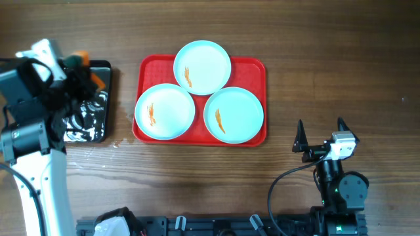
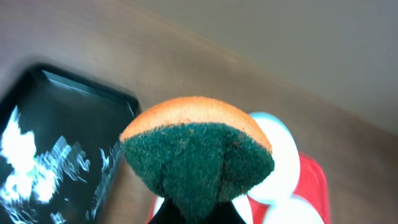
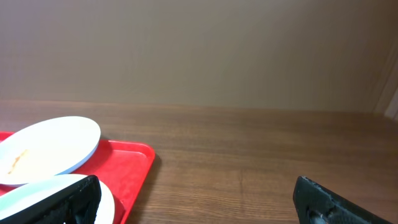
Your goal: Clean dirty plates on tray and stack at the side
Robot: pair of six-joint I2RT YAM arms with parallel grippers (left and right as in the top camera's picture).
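Observation:
Three pale plates lie on the red tray (image 1: 252,72): one at the back (image 1: 202,67), one front left (image 1: 165,111), one front right (image 1: 234,115). Each carries an orange smear. My left gripper (image 1: 77,73) hovers left of the tray, over a black tray, shut on an orange-and-green sponge (image 2: 198,155) whose green side faces the wrist camera. My right gripper (image 1: 321,136) stands open over bare table right of the tray's front corner, nothing between its fingers (image 3: 336,202). The right wrist view shows two plates (image 3: 46,149) and the tray's corner (image 3: 134,165).
A glossy, wet black tray (image 1: 92,115) sits at the far left, also seen in the left wrist view (image 2: 50,149). A few water drops (image 1: 115,141) lie on the wood beside it. Arm bases and cables run along the front edge (image 1: 216,226).

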